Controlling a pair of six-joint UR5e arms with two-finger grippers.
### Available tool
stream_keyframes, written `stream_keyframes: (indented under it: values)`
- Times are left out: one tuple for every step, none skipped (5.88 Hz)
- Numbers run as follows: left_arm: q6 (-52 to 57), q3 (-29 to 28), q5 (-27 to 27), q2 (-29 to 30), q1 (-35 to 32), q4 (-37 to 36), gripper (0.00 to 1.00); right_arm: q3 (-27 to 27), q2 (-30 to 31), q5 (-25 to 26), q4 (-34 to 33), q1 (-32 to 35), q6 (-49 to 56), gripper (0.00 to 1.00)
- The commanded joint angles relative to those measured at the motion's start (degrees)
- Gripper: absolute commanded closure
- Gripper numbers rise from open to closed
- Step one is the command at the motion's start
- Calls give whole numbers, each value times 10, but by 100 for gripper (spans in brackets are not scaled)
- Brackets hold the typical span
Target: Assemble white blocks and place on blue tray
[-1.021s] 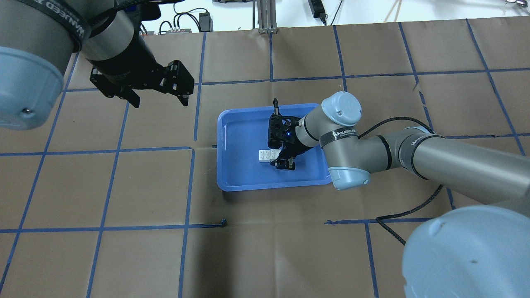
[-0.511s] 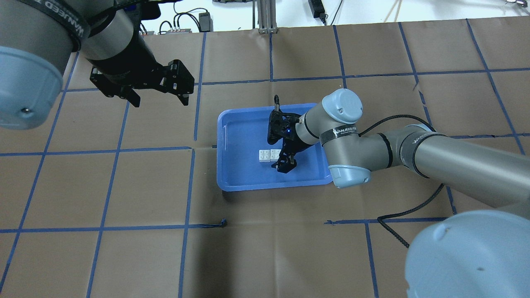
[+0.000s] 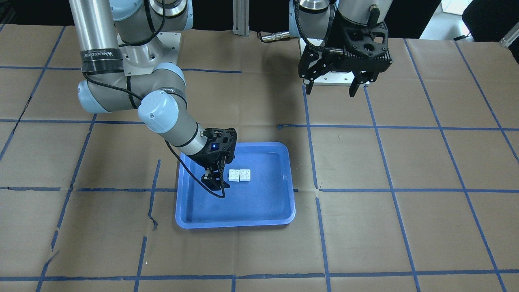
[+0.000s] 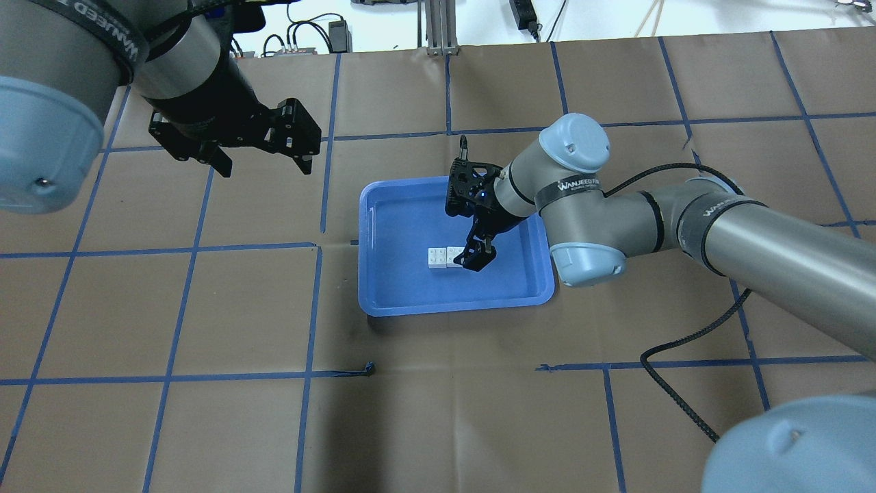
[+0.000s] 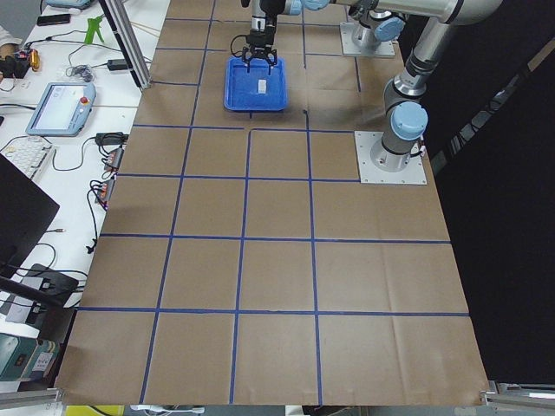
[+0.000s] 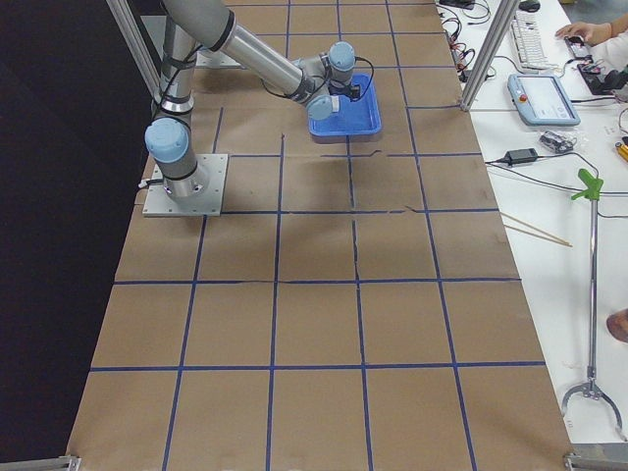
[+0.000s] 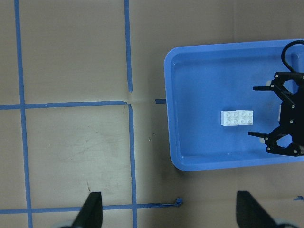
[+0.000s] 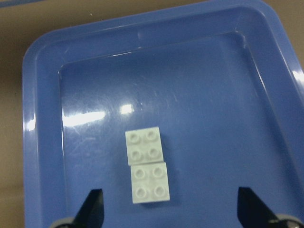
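Two white blocks (image 4: 445, 257) lie joined side by side, studs up, on the floor of the blue tray (image 4: 400, 219). They also show in the front view (image 3: 239, 174), the left wrist view (image 7: 237, 118) and the right wrist view (image 8: 147, 166). My right gripper (image 4: 460, 233) hangs open and empty over the tray, just right of the blocks and not touching them. It shows in the front view (image 3: 225, 168) too. My left gripper (image 4: 263, 164) is open and empty, high above the table to the far left of the tray.
The table is covered in brown paper with a blue tape grid (image 4: 318, 246). A black cable (image 4: 684, 342) trails off my right arm over the table. The tray's raised rim (image 3: 235, 224) surrounds the blocks.
My right gripper has drawn back from the blocks, toward the tray's far side and a little right. The blocks have stayed in place. The left arm has not moved.
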State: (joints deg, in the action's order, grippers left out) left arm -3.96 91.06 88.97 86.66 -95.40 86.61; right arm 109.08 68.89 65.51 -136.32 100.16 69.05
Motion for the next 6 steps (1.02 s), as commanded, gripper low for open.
stream_keyframes:
  values:
    - [0, 0, 0, 0, 0, 0, 1, -86, 42, 77, 185, -19, -83, 0]
    - [0, -1, 0, 1, 1, 0, 1, -131, 65, 133, 290, -30, -154, 0]
    - [0, -2, 0, 1, 1, 0, 1, -160, 83, 145, 335, -50, -267, 0]
    - [0, -2, 0, 1, 0, 0, 1, -178, 97, 155, 362, -88, -376, 0]
    - [0, -2, 0, 1, 1, 0, 1, -197, 129, 163, 448, -118, -445, 0]
    - [0, -3, 0, 0, 1, 0, 1, -214, 138, 221, 467, -125, -480, 0]
